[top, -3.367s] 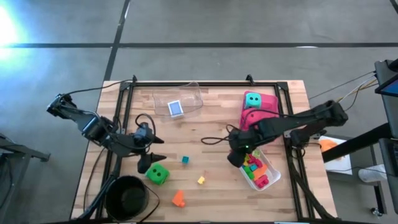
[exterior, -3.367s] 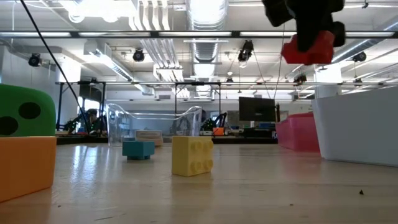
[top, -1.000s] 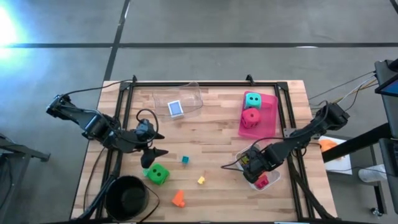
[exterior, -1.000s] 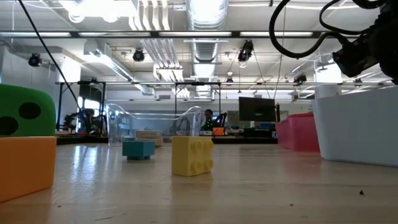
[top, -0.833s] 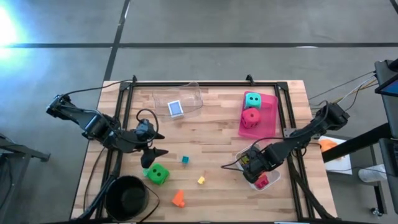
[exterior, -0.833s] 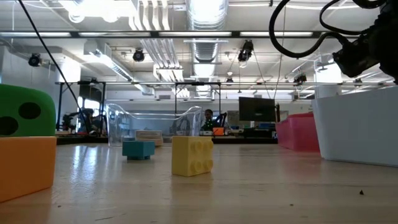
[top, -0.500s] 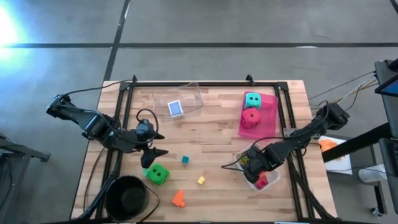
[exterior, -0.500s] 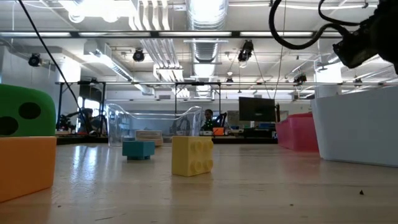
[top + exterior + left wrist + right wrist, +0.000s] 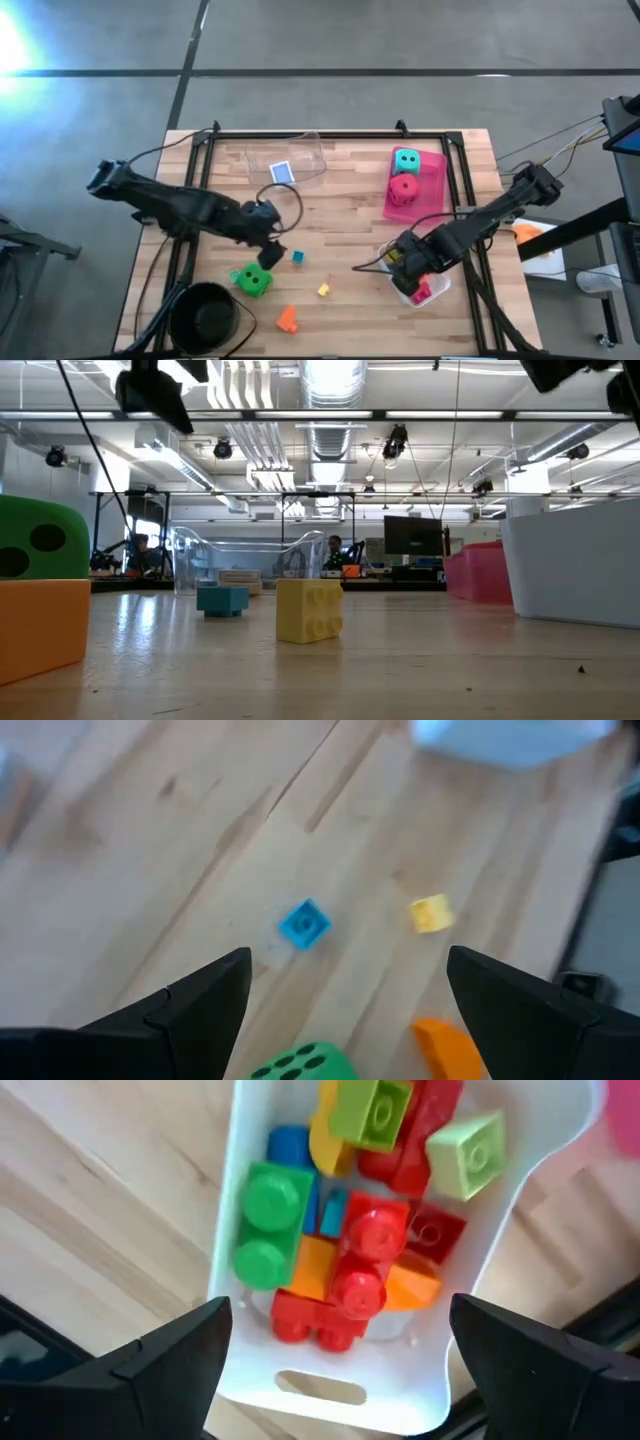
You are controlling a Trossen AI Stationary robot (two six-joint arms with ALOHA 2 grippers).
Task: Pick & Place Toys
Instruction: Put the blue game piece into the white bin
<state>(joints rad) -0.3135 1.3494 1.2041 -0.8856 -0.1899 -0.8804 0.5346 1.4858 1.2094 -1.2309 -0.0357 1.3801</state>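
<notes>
Teal brick (image 9: 304, 923) lies loose below the spread-fingered, empty left gripper (image 9: 345, 1010), which should centre over it before closing; the right gripper (image 9: 335, 1355) hangs released above the white tray (image 9: 262, 1380).

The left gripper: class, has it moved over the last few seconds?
Yes. In the high view the left gripper has travelled rightward, away from the green die, ending near the teal brick.
</notes>
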